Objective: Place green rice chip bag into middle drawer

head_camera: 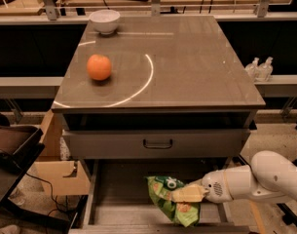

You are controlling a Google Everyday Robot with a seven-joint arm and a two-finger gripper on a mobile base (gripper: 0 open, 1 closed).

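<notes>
The green rice chip bag (168, 200) is crinkled and shiny, with a white logo near its top. It hangs low over the floor of the open middle drawer (122, 199), right of centre. My gripper (187, 195) reaches in from the right on a white arm and is shut on the bag's right side; its pale fingers (189, 194) press into the foil. I cannot tell whether the bag's lower end touches the drawer floor.
An orange (99, 67) and a white bowl (104, 21) sit on the cabinet top. The shut drawer front with a dark handle (157, 144) is just above the open drawer. A cardboard box (59, 169) stands at the left, two bottles (260, 68) at the right.
</notes>
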